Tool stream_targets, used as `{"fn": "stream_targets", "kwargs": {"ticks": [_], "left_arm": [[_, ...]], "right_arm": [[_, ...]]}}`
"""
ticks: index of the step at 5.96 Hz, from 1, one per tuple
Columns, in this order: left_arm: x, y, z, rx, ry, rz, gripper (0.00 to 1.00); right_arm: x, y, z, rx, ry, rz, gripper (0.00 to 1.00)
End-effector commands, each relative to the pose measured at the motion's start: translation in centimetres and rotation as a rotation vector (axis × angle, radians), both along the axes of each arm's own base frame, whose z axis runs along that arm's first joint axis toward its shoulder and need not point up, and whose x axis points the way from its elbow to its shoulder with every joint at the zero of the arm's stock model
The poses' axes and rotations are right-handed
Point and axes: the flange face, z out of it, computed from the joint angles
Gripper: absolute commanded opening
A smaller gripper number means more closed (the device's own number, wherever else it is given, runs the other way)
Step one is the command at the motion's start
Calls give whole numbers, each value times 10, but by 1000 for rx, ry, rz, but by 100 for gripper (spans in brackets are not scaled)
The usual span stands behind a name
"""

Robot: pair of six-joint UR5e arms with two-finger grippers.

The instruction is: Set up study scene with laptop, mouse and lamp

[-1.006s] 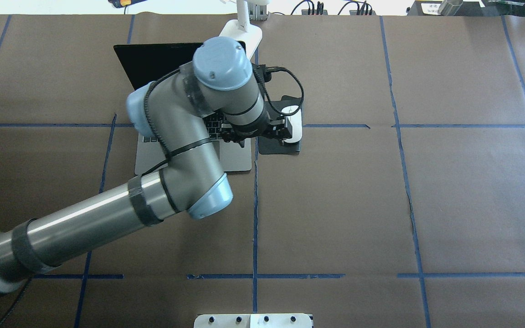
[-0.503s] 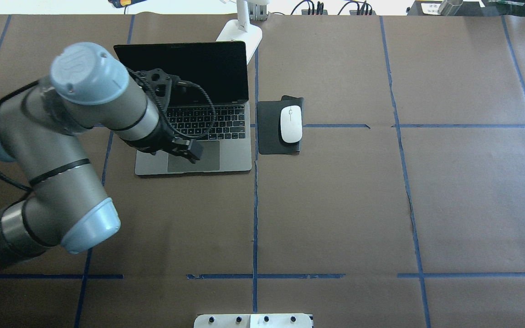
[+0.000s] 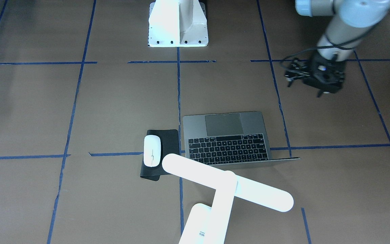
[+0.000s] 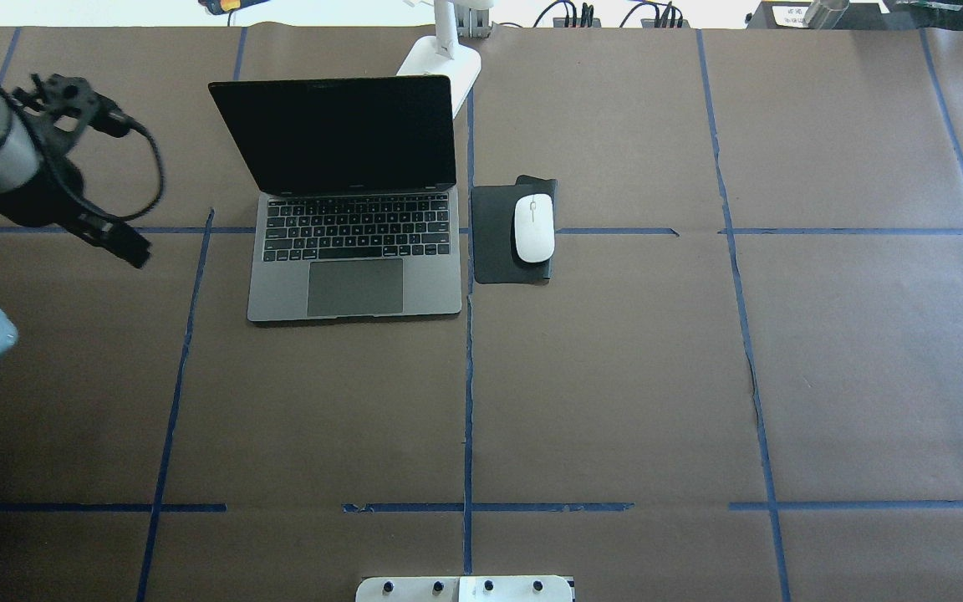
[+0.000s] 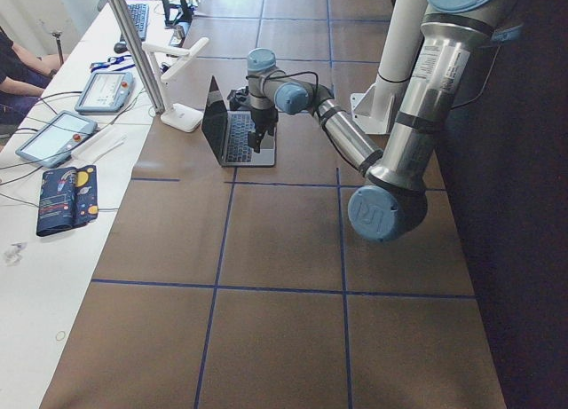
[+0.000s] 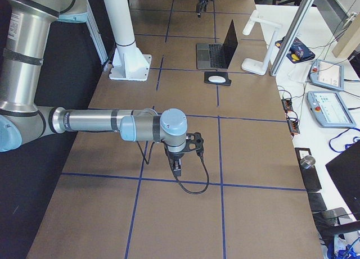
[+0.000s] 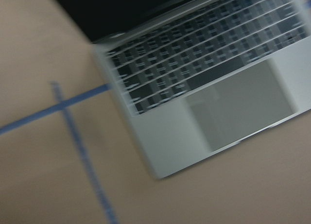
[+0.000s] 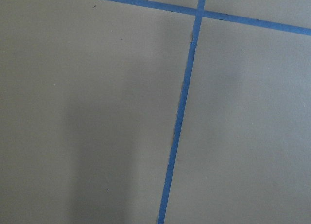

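Observation:
The laptop (image 4: 356,288) stands open on the brown table, screen dark; it also shows blurred in the left wrist view (image 7: 165,136). The white mouse (image 4: 533,227) lies on a black pad (image 4: 491,242) right of the laptop. The lamp (image 3: 227,183) stands behind the laptop, its bar head clear of the laptop. My left gripper (image 4: 137,253) hangs empty, left of the laptop and clear of it, and is open. My right gripper (image 6: 177,170) shows only in the exterior right view, well above bare table. It is open.
A white boxy pedestal (image 3: 178,37) with bolt holes stands at the robot's edge of the table. Blue tape lines (image 4: 469,401) cross the brown cover. A side bench (image 6: 326,85) with tablets and cables runs along the far edge.
My left arm has pulled back from the mouse, swept left across the laptop, and now sits left of it. The mouse stays on its pad.

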Motion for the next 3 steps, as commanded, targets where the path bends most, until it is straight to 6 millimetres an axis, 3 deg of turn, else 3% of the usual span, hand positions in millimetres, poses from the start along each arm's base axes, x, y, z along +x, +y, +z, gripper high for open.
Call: {"fn": "stream_targets", "kwargs": {"ticks": [1, 2, 3], "left_arm": [[-140, 15, 126, -36, -77, 6, 100], [-207, 23, 164, -33, -79, -19, 100], [-252, 48, 210, -127, 27, -74, 100]], "right_arm": [[-1, -6, -5, 2, -4, 10, 100], [-1, -8, -6, 2, -2, 12, 100], [-1, -9, -7, 5, -3, 12, 100]]}}
